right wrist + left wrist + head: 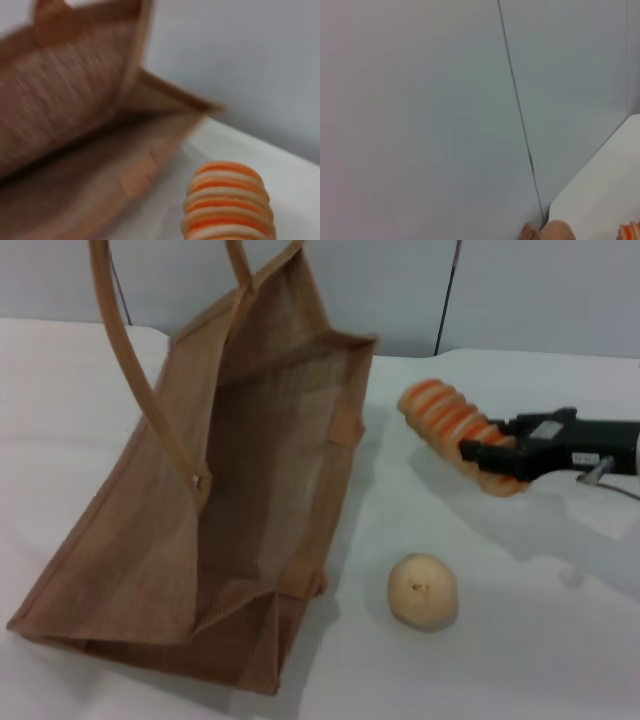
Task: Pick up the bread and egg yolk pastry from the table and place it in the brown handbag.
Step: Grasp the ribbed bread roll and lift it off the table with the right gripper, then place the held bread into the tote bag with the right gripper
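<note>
The bread (455, 430), a ridged orange-and-cream loaf, is held at its near end by my right gripper (492, 462), which is still closing on it just above the table, right of the bag. The right wrist view shows the bread (230, 205) with the bag's open mouth (75, 125) beyond it. The egg yolk pastry (423, 590), a pale round ball, lies on the table near the bag's front corner. The brown handbag (230, 500) leans open at the left with its handles (140, 370) held up. My left gripper is out of view.
The white table (520, 640) runs to a grey wall behind (500, 290). The left wrist view shows mostly wall (420, 100), the table corner (600, 190), a handle tip (555, 232) and a sliver of bread (631, 231).
</note>
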